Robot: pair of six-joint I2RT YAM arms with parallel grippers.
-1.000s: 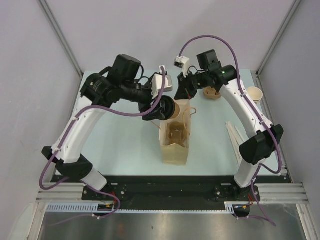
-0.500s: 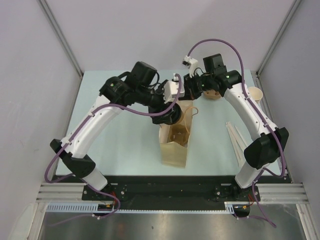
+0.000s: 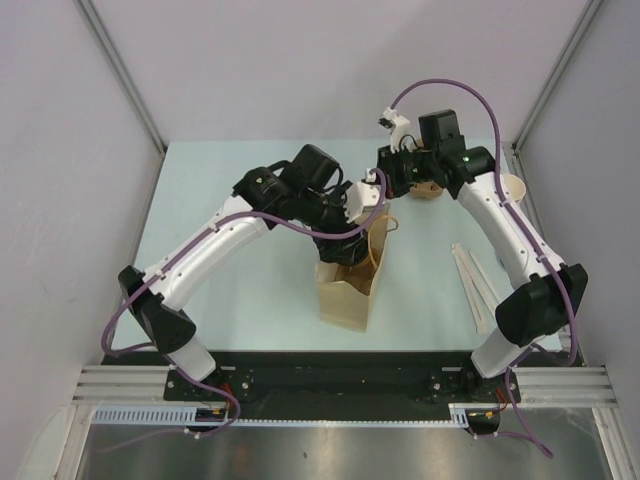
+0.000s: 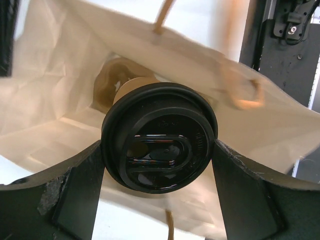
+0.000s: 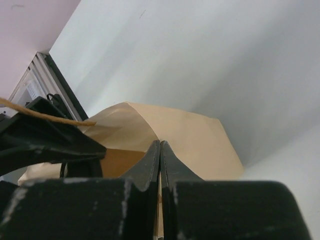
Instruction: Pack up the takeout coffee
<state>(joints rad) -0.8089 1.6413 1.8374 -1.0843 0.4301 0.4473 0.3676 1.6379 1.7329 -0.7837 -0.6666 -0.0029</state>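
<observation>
Left gripper (image 4: 159, 156) has the takeout coffee (image 4: 160, 131) clamped by its black lid (image 4: 159, 165). One finger (image 4: 75, 187) presses the lid's left edge and the other its right, so the jaws are spread only as far as the lid allows. In the left wrist view the cup fills the middle of the frame, with a strip of its brown kraft wall showing above the lid. It hangs inside the open mouth of the paper bag (image 4: 60, 75), and pale creased paper surrounds it. Deeper in the bag, upper left of the cup, there's a brownish shape I can't make out. A twisted handle (image 4: 242, 92) blurs across the right side. In the overhead view the bag (image 3: 348, 298) stands upright near the centre of the table (image 3: 230, 260). The left arm reaches in from the left with its wrist right over the bag's opening, hiding the cup from that camera. Now the right gripper (image 5: 160, 146): its fingers are pressed together, with a thin tan edge caught between them. That's the bag's rim, pinched, and the bag's folded side (image 5: 192, 137) spreads out behind the tips. Well apart at the right of the overhead frame lie the white wrapped straws (image 3: 475, 280). An open paper cup (image 3: 510, 188) stands at the far right edge.
</observation>
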